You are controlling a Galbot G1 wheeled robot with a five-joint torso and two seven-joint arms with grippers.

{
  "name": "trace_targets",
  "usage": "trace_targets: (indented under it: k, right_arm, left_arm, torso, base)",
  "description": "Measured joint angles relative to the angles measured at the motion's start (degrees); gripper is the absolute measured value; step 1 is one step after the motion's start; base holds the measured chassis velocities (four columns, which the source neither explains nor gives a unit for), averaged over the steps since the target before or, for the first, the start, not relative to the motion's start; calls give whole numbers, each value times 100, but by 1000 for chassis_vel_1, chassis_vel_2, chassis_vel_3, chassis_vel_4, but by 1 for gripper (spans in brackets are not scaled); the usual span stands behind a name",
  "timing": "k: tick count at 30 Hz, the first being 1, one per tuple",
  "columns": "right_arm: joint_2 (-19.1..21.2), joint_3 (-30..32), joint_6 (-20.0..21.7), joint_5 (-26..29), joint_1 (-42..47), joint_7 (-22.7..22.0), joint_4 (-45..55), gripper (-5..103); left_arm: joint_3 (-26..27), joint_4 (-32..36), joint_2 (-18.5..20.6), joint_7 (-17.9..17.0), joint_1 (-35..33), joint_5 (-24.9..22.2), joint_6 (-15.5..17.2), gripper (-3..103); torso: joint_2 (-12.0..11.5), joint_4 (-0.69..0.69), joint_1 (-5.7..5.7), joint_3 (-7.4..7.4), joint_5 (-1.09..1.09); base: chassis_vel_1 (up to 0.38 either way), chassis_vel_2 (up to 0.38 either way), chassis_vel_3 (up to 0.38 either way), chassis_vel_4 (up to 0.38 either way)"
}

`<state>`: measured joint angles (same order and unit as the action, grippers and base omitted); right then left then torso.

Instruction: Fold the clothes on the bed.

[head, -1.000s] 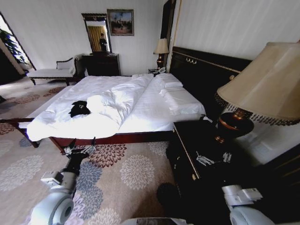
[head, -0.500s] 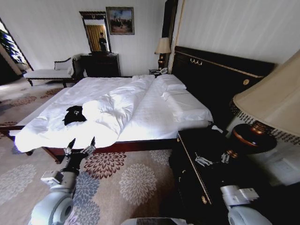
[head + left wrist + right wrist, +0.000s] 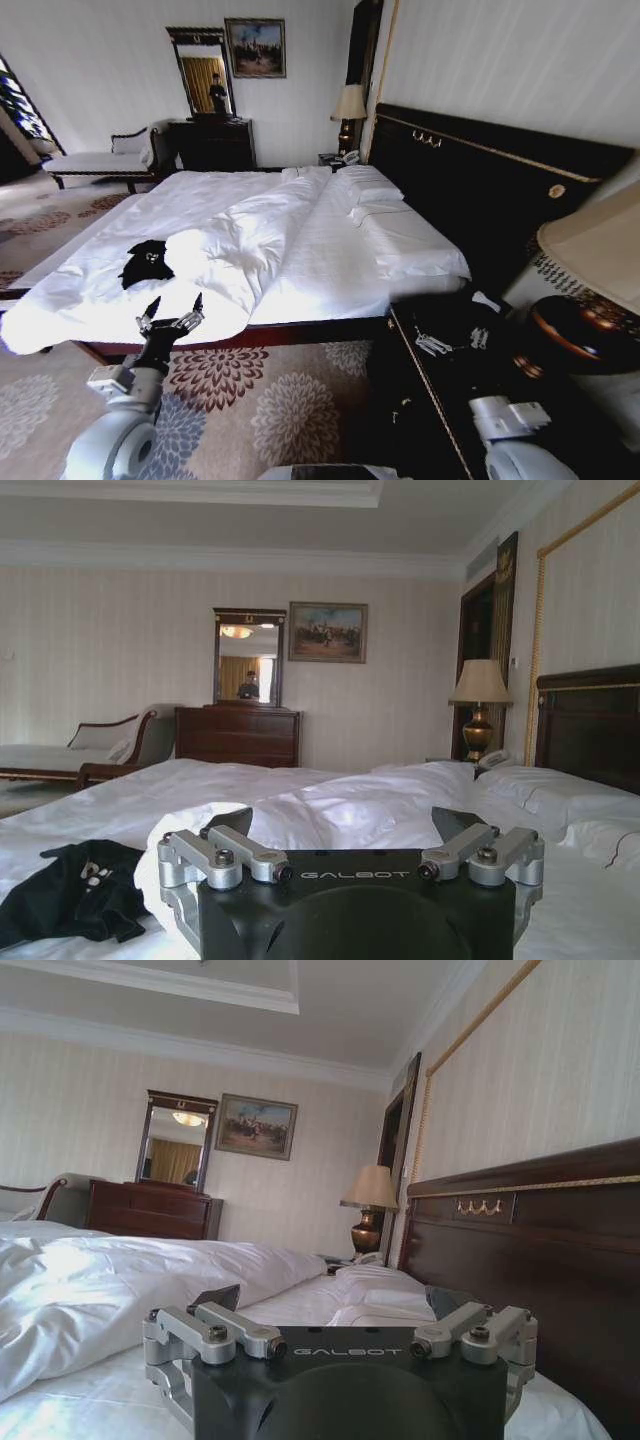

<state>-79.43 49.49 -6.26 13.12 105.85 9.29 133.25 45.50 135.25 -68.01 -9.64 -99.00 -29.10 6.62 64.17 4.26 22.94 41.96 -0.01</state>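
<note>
Closer now, the bed (image 3: 330, 240) fills more view; crumpled black T-shirt (image 3: 146, 264) lies unfolded beyond the left gripper (image 3: 171, 309), fingers wide; right gripper (image 3: 335, 1305) likewise wide.

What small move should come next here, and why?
Probably roll the base a little closer and leftward. The black T-shirt lies crumpled on the bed beyond the open left hand, which hovers at the mattress edge; the right hand is open over the nightstand.
</note>
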Motion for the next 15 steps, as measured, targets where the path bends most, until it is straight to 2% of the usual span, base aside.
trace_targets:
  k: [10,13,15]
  right_arm:
    - [-26,-90,-2,-90,3,15,-10,100]
    - [-26,-91,-2,-97,9,9,-15,100]
    - [-30,-91,-2,-107,12,8,-16,100]
  left_arm:
    - [24,13,-29,17,-59,4,-13,102]
    - [27,25,-29,19,-65,4,-15,98]
    - [26,28,-29,19,-65,4,-15,100]
  torso:
    - [0,-1,1,1,0]
    - [0,0,2,1,0]
    - [0,0,2,1,0]
  base:
    - [-196,201,192,-195]
    - [-216,212,225,-229]
    - [-212,210,211,-223]
